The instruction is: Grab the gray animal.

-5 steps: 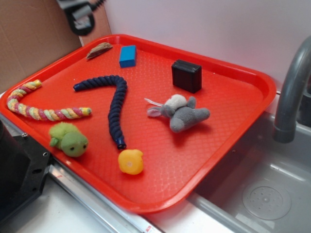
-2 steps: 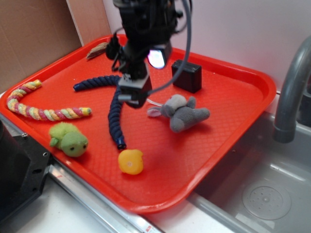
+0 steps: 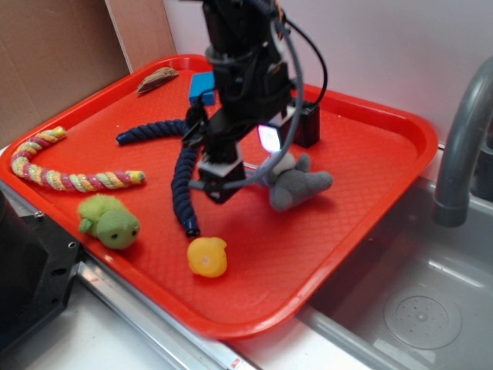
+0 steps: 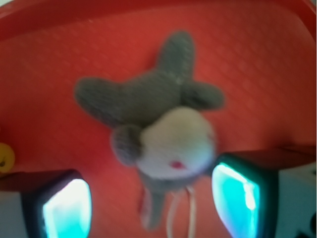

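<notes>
now over the gray animal (image 4: 158, 134) after sliding right; gripper (image 3: 218, 183) jaws apart, nothing held, lined up to descend.

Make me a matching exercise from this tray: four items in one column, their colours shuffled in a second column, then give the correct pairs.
Items:
1. plush turtle
2. plush animal
3. block
4. duck

Colours:
A. blue
B. yellow
C. gray
D. green

Pairs: 1-D, 2-C, 3-A, 4-B
</notes>
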